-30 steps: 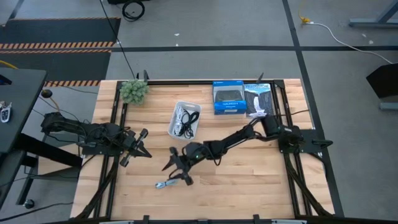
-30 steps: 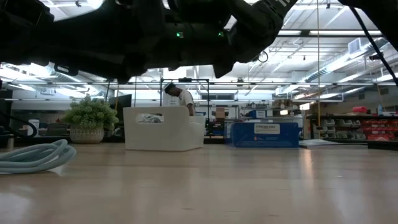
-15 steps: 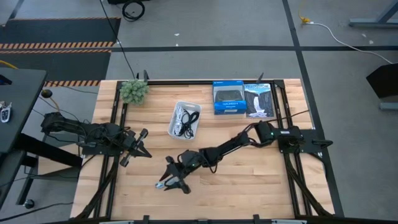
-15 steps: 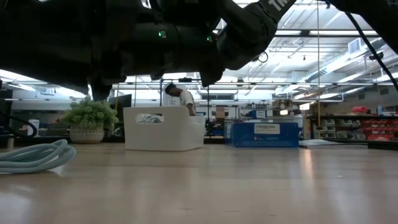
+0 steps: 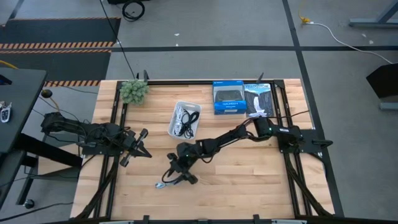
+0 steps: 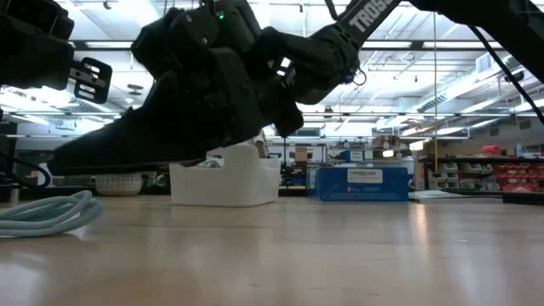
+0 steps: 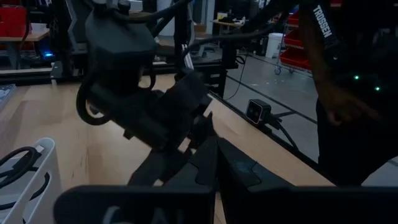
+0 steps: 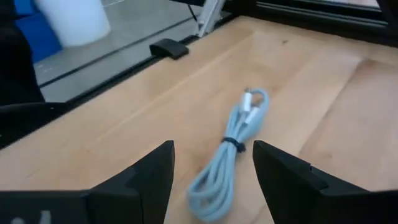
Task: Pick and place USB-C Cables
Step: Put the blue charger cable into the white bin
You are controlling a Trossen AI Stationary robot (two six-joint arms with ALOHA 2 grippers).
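Pale blue cable (image 8: 231, 148) lies between the right tool's (image 8: 211, 163) spread fingers.

We see the table (image 5: 249, 186) as pale wood planks, smooth with a soft satin sheen, framed in matt black metal rails; the white bin (image 5: 176, 116) at about twelve o'clock from the right gripper (image 5: 176, 177) looks like smooth, faintly glossy plastic. The pale blue cable (image 8: 233, 155) has a smooth rubbery matt jacket bound by a dark tie; the gripper's fingers (image 8: 283, 177) look like matt black plastic.
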